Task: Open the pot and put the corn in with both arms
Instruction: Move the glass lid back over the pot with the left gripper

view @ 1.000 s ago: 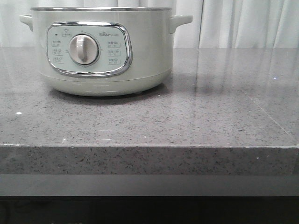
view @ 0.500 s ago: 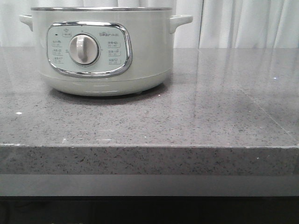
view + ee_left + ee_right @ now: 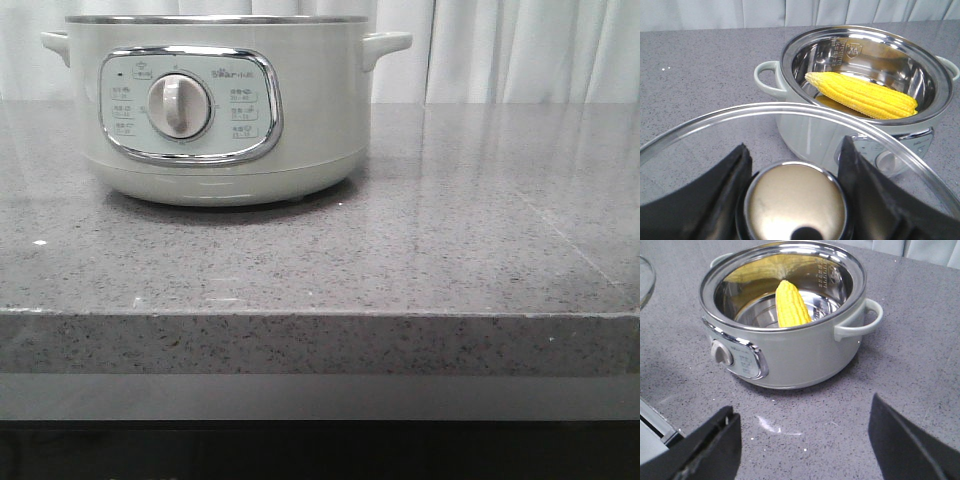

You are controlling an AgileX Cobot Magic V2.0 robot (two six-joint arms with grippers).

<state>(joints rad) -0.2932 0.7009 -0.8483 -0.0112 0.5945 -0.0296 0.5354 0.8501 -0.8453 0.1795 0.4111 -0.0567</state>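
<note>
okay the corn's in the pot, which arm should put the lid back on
Left, probably. Its hand grips the glass lid by the knob, while the right hand is open and empty. The corn lies inside the open pot.

Shows none of the dark shading cast earlier across the countertop (image 3: 480, 230) to the right of the pot (image 3: 310, 110).

1. In the front view the pot (image 3: 215, 110) hides its own inside, so the corn (image 3: 862, 95) cannot be seen there, and no arm appears.
2. The glass lid (image 3: 790, 165) runs past the left wrist view's edges.
3. The right gripper (image 3: 802, 445) shows only two dark fingers (image 3: 715, 445), cut off at the frame's edge.
4. The panel's print is too small to read.
</note>
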